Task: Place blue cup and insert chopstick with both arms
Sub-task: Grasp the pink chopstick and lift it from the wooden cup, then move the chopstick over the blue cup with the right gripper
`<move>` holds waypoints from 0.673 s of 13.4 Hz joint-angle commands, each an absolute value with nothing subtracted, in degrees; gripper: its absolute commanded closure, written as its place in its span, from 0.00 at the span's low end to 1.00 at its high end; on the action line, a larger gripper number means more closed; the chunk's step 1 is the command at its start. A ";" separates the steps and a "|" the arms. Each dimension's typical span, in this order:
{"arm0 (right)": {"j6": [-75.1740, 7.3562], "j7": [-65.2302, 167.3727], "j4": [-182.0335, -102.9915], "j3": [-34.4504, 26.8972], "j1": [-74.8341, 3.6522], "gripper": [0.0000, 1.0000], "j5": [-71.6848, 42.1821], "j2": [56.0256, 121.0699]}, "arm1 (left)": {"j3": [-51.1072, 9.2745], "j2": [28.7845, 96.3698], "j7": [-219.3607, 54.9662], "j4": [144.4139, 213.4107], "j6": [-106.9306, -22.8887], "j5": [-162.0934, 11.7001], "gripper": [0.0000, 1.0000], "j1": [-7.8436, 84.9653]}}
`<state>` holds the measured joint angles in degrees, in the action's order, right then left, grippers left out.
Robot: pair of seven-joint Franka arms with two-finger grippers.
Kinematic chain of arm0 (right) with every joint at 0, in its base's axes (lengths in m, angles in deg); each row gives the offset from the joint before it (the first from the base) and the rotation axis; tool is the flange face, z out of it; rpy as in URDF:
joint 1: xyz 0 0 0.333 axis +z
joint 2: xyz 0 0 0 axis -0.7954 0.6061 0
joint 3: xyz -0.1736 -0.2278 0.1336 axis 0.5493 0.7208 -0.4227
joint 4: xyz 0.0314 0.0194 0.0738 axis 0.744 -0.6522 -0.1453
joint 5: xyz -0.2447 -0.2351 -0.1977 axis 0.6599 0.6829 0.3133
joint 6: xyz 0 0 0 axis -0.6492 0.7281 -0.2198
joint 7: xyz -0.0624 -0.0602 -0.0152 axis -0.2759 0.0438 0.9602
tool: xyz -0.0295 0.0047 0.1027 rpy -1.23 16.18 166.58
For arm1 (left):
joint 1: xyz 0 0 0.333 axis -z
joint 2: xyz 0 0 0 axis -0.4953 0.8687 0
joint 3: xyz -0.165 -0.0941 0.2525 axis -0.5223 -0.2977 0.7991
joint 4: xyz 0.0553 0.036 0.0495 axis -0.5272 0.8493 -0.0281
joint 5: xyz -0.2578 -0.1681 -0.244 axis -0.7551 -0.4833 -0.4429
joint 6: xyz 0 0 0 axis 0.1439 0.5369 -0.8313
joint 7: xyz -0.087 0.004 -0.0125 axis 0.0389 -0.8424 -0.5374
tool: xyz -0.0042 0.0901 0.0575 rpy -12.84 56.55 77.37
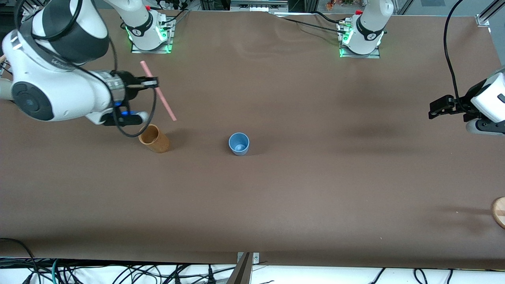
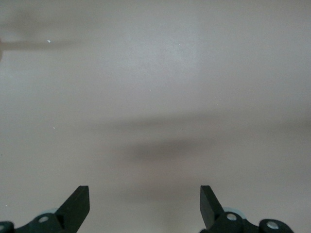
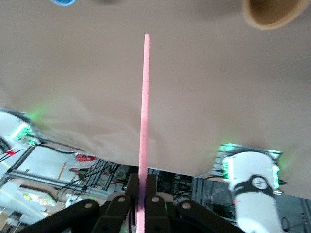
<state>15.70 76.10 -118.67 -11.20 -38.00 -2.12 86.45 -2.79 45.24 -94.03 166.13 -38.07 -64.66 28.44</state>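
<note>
The blue cup (image 1: pixel 239 143) stands upright near the middle of the table; only its rim (image 3: pixel 63 1) shows in the right wrist view. My right gripper (image 1: pixel 153 83) hangs in the air over the table at the right arm's end, shut on the pink chopstick (image 1: pixel 158 92) near its middle. The stick slants down past the jaws, with its lower tip above the tan cup. In the right wrist view the chopstick (image 3: pixel 144 116) runs straight out from the right gripper (image 3: pixel 142 191). My left gripper (image 1: pixel 432 111) is open and holds nothing over the left arm's end of the table. In the left wrist view, the left gripper (image 2: pixel 144 201) frames bare tabletop.
A tan-orange cup (image 1: pixel 154 138) stands beside the blue cup, toward the right arm's end, and also shows as the tan-orange cup (image 3: pixel 272 12) in the right wrist view. A round wooden piece (image 1: pixel 499 211) lies at the table's edge at the left arm's end, nearer the front camera.
</note>
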 commanded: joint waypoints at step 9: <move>-5.21 87.74 -116.97 -11.07 -27.11 0.99 -14.20 99.62 | -3.12 45.39 -95.06 166.21 -38.45 -63.57 0.00 28.28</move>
